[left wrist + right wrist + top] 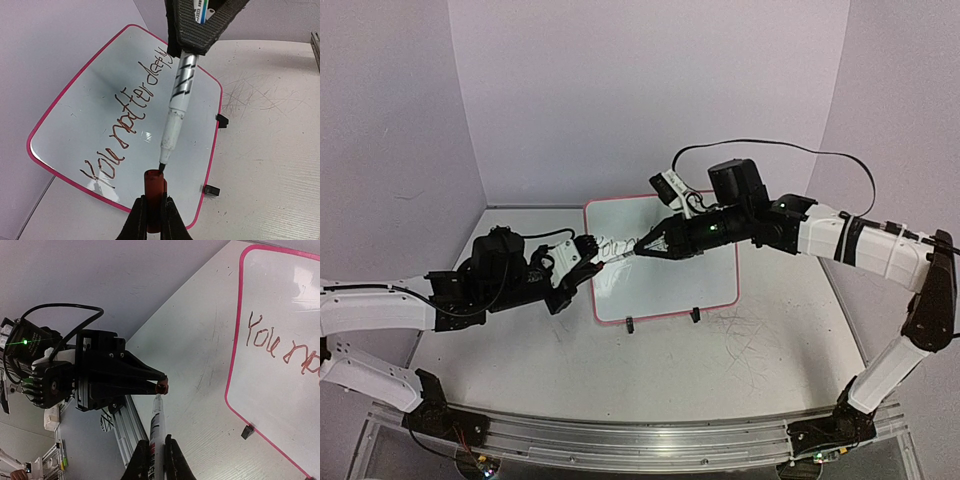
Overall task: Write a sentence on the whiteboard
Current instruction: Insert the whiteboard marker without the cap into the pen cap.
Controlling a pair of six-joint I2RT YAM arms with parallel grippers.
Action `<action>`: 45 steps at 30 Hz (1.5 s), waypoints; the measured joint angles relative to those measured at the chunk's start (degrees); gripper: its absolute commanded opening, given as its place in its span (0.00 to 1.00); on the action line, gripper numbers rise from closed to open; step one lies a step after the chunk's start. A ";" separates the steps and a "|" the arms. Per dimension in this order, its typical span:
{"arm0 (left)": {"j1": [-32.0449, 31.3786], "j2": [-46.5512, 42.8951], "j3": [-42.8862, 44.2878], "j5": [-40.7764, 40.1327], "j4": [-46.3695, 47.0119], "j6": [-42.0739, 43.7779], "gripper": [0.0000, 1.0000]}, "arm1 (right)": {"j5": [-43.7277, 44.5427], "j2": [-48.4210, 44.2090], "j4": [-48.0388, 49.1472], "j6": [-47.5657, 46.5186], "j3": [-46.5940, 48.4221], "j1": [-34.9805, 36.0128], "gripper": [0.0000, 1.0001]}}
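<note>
Writing looks done. The sentence runs as one line across most of the whiteboard, approx. "You matter deeply", in dark reddish ink. Last word is small and crowded toward the far edge. Whiteboard lies flat mid-table between the two arms, clip feet on the edge nearest the bases.

R gripper is clamped on the marker barrel, tip pointing at the L arm. L gripper is pinched narrow on the cap, open end facing the tip. Nib sits right at the cap mouth, visible, not seated. Both are held over the board's left end; nib is off the surface as far as I can tell.

Judgement: writing step complete, step in hand = recapping. Left to do: push tip in till the cap seats, then prob. set the marker down. Alignment looks close. There's a slight angle btw barrel and cap, so the nib could catch the cap rim instead of entering.
</note>
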 measured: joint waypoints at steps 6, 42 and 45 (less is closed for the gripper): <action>-0.12 0.12 0.00 -0.40 -0.52 0.03 0.00 | 1.10 0.40 -1.30 -0.61 1.05 0.51 0.00; -4.48 2.33 2.90 -7.68 -7.19 1.69 0.00 | -1.21 8.80 -6.07 -2.11 7.49 1.65 0.00; -6.45 3.20 4.52 -11.51 -9.42 2.71 0.00 | -2.74 10.38 -6.56 -1.16 8.58 1.60 0.00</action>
